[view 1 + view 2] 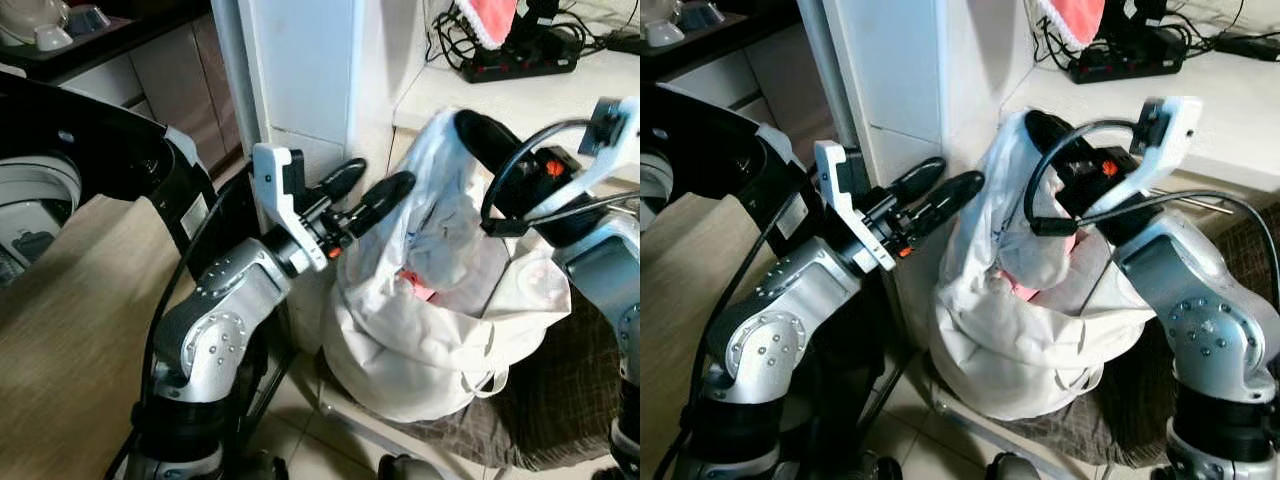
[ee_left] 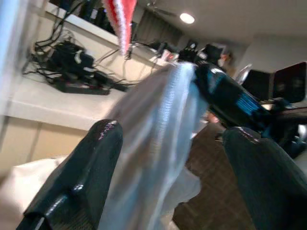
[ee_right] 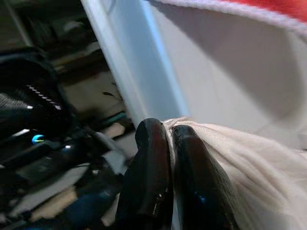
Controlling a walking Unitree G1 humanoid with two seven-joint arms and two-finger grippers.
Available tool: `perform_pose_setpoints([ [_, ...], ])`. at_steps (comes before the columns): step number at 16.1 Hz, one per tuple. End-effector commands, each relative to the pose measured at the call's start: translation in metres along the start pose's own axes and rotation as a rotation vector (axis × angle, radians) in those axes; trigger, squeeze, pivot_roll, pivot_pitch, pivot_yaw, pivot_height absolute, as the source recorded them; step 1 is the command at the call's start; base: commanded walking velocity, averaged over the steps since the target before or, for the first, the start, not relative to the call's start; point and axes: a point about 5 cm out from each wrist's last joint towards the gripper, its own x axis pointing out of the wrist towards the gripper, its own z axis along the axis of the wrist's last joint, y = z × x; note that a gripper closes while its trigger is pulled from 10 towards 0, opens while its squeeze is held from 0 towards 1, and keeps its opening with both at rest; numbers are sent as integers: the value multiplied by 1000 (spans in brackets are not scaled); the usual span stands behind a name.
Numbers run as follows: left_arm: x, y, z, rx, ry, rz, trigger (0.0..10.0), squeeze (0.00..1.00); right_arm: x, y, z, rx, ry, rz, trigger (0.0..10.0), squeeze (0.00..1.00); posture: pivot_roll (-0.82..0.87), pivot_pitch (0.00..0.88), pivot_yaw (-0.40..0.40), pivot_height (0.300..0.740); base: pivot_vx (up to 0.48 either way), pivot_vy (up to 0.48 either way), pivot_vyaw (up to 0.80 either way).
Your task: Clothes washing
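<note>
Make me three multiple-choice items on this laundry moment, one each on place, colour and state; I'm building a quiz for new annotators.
1. Where is the left gripper?
A. beside the laundry bag's raised edge
B. inside the washing machine
C. on the floor

2. What colour is the laundry bag?
A. black
B. white
C. green

3. How is the right gripper?
A. wide open in the air
B. shut on the bag's cloth
C. resting on the counter

Answers: 1 A, its fingers sit next to the lifted cloth. 2 B, the bag is plainly white. 3 B, the right wrist view shows both fingers pressed together on white fabric.
</note>
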Motion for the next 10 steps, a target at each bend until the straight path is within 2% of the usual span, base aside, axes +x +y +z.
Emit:
perform_pose_setpoints([
  [1, 4, -8, 2, -14, 0, -37, 10000, 1000, 2, 11, 5, 5, -4, 53, 0, 0, -152, 21, 45, 740, 0, 0, 0],
  [2, 5, -9, 0, -13, 8, -38, 10000, 1000, 4, 13, 4, 12, 3, 64, 0, 0, -152, 21, 45, 740, 0, 0, 0],
  [3, 8, -6, -6, 27, 33, 5, 10000, 1000, 6, 18, 2, 27, 13, 89, 0, 0, -153, 18, 41, 740, 0, 0, 0],
  [4, 10, -2, -13, 93, 73, 52, 10000, 565, 9, 26, 1, 44, 23, 122, 0, 0, -156, 16, 40, 740, 0, 0, 0],
  [5, 11, -2, -15, 102, 80, 49, 10000, 0, 10, 28, 1, 47, 25, 129, 0, 0, -156, 15, 39, 740, 0, 0, 0],
  [6, 14, 0, -18, 142, 97, 73, 10000, 0, 12, 34, 2, 60, 28, 154, 0, 0, -157, 14, 36, 740, 0, 0, 0],
  [9, 14, -4, -20, 138, 97, 35, 10000, 0, 12, 38, 1, 68, 35, 170, 0, 0, -156, 10, 34, 740, 0, 0, 0],
  [10, 13, -3, -21, 131, 95, 42, 0, 0, 12, 39, 2, 71, 35, 172, 0, 0, -156, 7, 35, 740, 0, 0, 0],
])
